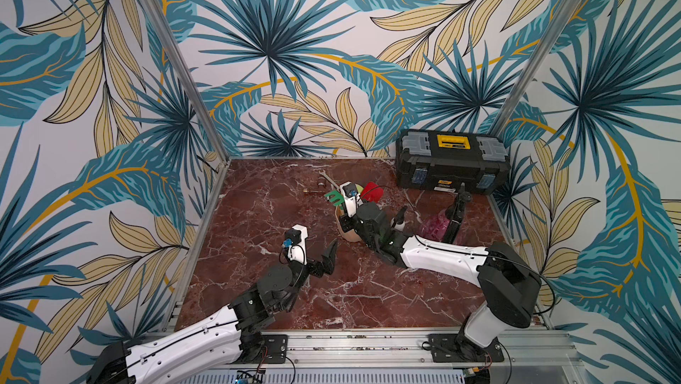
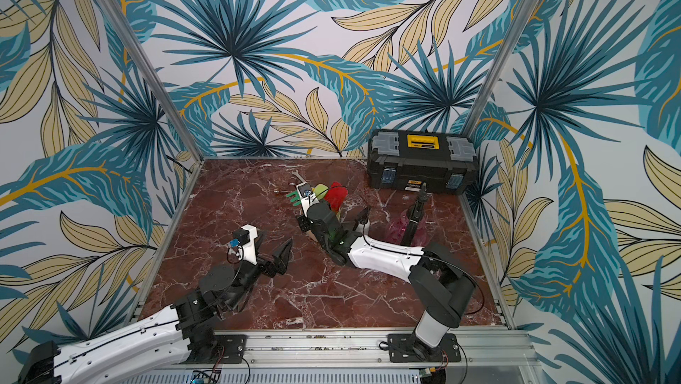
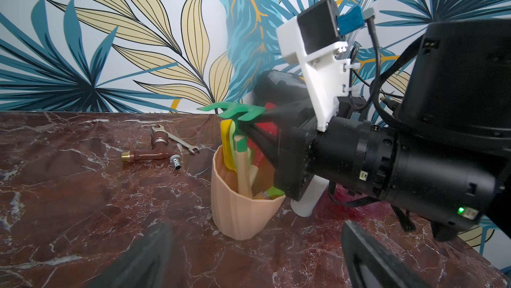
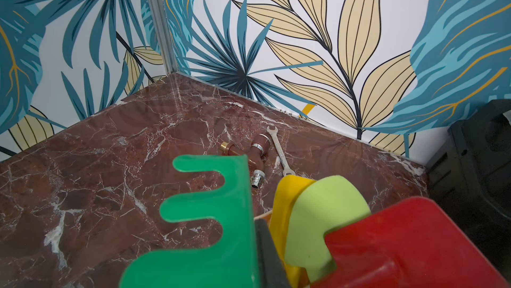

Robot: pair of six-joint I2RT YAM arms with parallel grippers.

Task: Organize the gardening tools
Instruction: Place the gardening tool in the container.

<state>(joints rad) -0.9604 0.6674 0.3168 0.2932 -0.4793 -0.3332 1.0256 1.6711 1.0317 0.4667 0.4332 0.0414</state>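
Currently, the right pincer [image 3: 244, 132] is clamped tight on the neck of the green rake [image 4: 210, 217], just below its toothed head. The rake's wooden handle runs down into a peach ribbed pot [image 3: 240, 212] that stands upright near the middle of the marble bench [image 1: 280, 308].

Three spades stand in the same pot with their heads up, crowded against the rake: a yellow spade [image 4: 284, 198], a light green spade [image 4: 323, 217] and a red spade [image 4: 409, 242]. More light green shows low inside the pot's rim, but what it belongs to cannot be told.

The left pincer [image 2: 272, 247] hangs above bare bench on the near side of the pot, spread wide and holding nothing.

Just beside the pot, partly behind the right arm, stands the white spray bottle [image 1: 400, 223]. The pink round sprayer [image 1: 435, 225] with its black pump [image 1: 458, 209] sits farther to the robot's right, in front of the black-and-yellow toolbox [image 1: 451, 161], which is closed in the far right corner.

Beyond the pot, toward the back wall, a metal wrench [image 3: 175, 138] lies flat next to a brown pipe fitting [image 3: 149, 156].
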